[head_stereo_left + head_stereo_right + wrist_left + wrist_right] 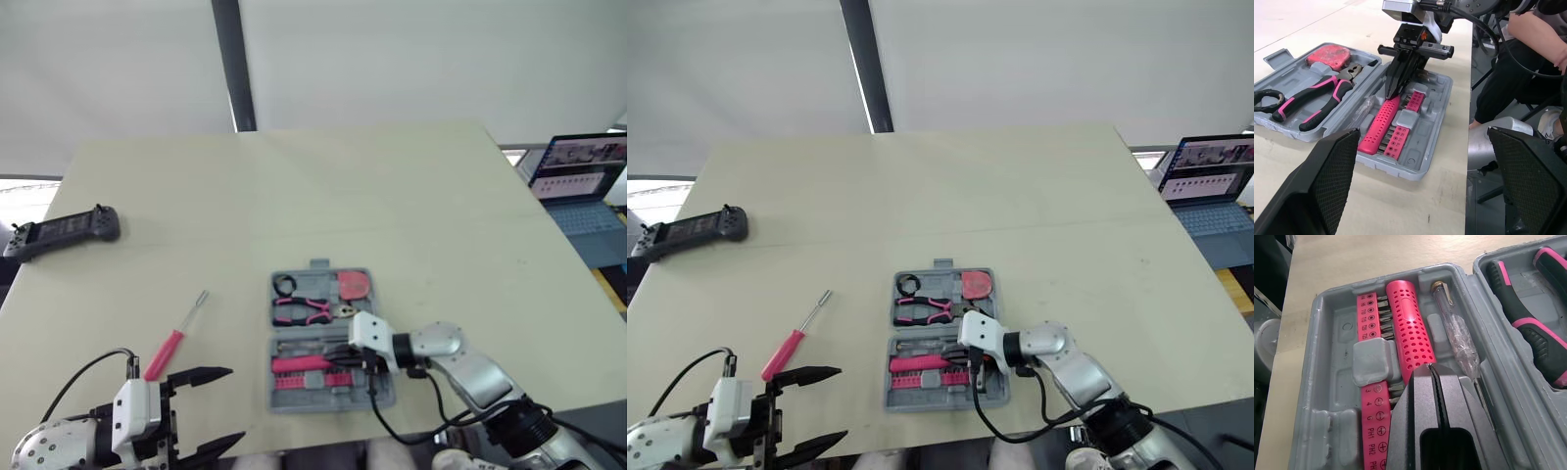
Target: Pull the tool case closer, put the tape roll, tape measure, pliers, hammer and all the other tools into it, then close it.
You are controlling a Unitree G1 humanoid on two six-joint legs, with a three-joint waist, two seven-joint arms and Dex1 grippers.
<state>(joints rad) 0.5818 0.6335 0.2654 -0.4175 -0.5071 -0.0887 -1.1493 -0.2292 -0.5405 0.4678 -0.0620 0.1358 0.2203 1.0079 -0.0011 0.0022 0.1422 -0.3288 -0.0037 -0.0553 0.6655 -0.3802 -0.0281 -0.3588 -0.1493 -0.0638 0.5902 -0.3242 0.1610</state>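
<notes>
At the near left, the left gripper (233,404) hangs wide open and empty, with a pink-handled screwdriver (174,338) on the worktop just beyond it. The open tool case (294,399) lies centre-near, holding pliers (304,311) and tape measure (355,286). The right gripper (1431,368), fingers pressed together on nothing, touches the perforated pink handle (1408,328) in its near half.

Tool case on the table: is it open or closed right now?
Open. The tool case lies spread flat on the table, both halves facing up, with pliers and a pink bit strip visible inside.

Pale table (392,196), dark post (233,59), perhaps white blinds (441,49)
</notes>
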